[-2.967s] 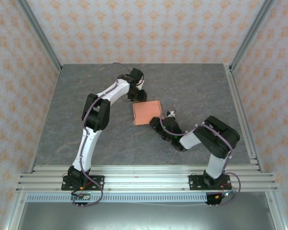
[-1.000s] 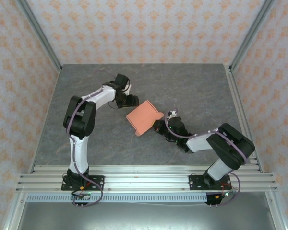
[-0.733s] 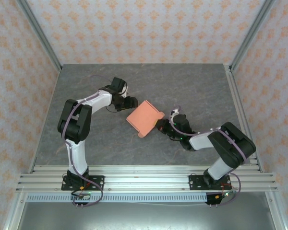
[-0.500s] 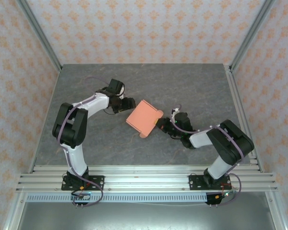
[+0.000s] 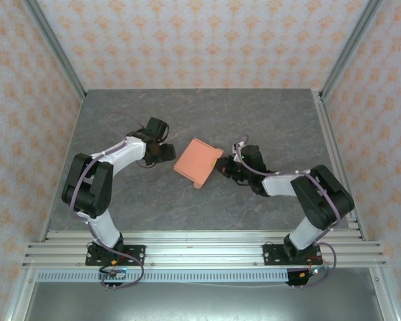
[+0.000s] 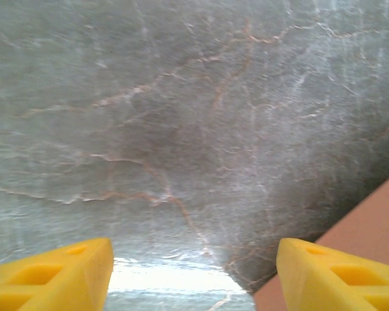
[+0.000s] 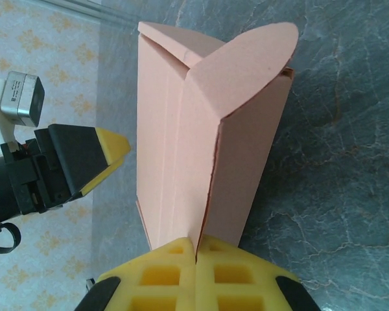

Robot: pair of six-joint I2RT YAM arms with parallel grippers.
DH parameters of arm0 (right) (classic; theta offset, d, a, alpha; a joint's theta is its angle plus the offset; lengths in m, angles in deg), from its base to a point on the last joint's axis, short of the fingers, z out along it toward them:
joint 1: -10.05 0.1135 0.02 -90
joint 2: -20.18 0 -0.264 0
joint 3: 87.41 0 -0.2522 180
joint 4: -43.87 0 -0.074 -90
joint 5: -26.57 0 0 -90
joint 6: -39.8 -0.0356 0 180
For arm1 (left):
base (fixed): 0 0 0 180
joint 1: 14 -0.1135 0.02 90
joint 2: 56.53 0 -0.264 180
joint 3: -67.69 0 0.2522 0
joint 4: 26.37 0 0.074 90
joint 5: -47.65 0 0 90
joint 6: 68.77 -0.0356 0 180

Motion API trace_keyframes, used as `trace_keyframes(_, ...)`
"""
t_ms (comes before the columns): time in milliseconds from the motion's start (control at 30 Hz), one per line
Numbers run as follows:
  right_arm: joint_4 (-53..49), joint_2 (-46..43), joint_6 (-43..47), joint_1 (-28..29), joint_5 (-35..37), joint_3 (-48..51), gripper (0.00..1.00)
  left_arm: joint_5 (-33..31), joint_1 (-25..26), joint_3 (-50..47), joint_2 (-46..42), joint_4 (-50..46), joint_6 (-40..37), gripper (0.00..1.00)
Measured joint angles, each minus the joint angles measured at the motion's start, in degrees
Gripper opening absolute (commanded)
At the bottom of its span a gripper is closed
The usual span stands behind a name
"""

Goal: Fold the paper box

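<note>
From above, the paper box (image 5: 196,160) sat tilted between the left gripper (image 5: 166,152) and the right gripper (image 5: 222,167). The left wrist view showed the left gripper's jaws spread and empty, with the box just beside them. The right wrist view showed the right gripper pinching a thin wall edge. The card looked light and easily creased, so it was probably best gripped near the folds.

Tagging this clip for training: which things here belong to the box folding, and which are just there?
Job:
paper box
right gripper, clamped on its edge
left gripper, open beside it

Just there:
table
aluminium rails
patterned walls
</note>
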Motion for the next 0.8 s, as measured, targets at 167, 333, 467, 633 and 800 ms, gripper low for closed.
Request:
trace_keyframes(167,-2.2,-0.1,0.6,0.0,0.0,-0.9,0.15,2.8,0.1,-4.7,-3.4,3.1,1.3,0.60)
trace_keyframes(333,-1.6,2.8,-0.1,0.0,0.7,-0.9,0.25,6.6,2.3,-5.3,-4.0,4.5,2.2,0.60)
trace_keyframes(467,0.2,5.2,-1.3,0.0,1.4,-0.7,0.27,8.7,3.5,-4.0,-3.7,5.6,2.7,0.60)
trace_keyframes(633,3.7,6.8,-2.8,0.0,2.0,0.2,0.28,9.1,3.5,1.1,-0.5,5.6,2.7,0.56)
trace_keyframes(800,5.2,8.5,-3.7,0.0,2.4,0.5,0.26,9.2,3.5,4.9,4.4,5.4,1.6,0.44)
